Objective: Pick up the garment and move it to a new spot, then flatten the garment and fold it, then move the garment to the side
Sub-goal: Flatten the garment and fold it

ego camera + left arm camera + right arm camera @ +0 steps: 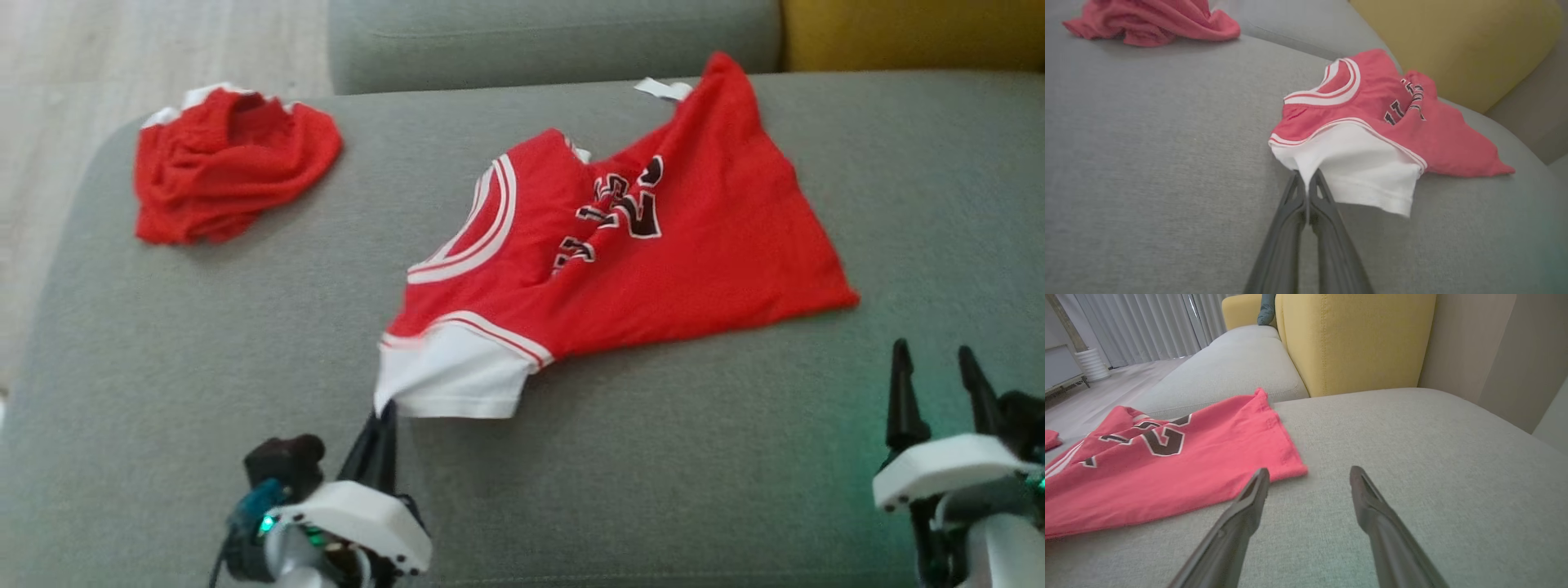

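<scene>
Jaws of the left gripper (383, 415) were pinched on the white sleeve hem (1372, 199) of the rumpled red-and-white cloth jersey (653, 269) at the grey fabric sofa cushion's (204, 351) middle. Limp and light, it was judged best held by corners. Jaws of the right gripper (935, 355) were spread empty nearer the cushion's right edge.

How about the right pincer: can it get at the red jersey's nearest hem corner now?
Probably yes: the right pincer stands open, and the jersey's hem corner lies flat on the grey sofa cushion just ahead of its fingertips, with nothing between them.
</scene>
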### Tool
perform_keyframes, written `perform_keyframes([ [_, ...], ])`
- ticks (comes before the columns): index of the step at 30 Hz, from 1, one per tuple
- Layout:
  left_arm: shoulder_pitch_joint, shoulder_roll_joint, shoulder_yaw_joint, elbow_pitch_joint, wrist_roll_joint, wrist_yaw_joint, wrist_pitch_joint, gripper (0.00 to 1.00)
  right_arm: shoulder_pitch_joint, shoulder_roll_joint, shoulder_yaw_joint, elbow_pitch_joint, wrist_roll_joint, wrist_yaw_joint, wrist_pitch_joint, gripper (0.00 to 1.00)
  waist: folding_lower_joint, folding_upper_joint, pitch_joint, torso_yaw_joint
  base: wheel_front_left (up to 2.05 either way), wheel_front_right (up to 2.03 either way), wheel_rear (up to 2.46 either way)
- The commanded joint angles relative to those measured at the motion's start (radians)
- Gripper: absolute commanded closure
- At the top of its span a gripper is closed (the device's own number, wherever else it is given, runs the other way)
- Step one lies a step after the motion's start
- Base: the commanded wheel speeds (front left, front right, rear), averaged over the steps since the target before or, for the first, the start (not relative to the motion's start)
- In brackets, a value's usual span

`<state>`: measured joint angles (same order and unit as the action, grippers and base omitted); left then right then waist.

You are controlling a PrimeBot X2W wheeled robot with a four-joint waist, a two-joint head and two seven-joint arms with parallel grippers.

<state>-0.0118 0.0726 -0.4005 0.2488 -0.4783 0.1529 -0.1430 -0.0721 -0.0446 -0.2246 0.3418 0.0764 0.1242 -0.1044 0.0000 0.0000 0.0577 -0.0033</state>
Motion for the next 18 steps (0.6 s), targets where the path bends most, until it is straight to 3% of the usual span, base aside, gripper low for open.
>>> perform_keyframes([
  [1,-0.004,0.021,0.048,-0.053,-0.008,0.014,-0.013,1.0,-0.06,-0.006,0.008,-0.018,-0.022,0.007,0.007,0.0,0.0,0.0,-0.011,0.028,0.0,0.0,0.0],
  [6,0.024,0.046,0.079,-0.132,-0.017,0.039,-0.011,1.0,-0.104,-0.006,-0.024,0.054,-0.062,0.007,0.044,0.0,0.0,0.0,-0.012,0.061,0.0,0.0,0.0],
  [18,0.04,0.058,0.067,-0.223,-0.013,0.058,0.011,1.0,-0.231,-0.006,0.017,0.314,-0.089,0.007,0.109,0.0,0.0,0.0,0.029,0.108,0.0,0.0,0.0],
])
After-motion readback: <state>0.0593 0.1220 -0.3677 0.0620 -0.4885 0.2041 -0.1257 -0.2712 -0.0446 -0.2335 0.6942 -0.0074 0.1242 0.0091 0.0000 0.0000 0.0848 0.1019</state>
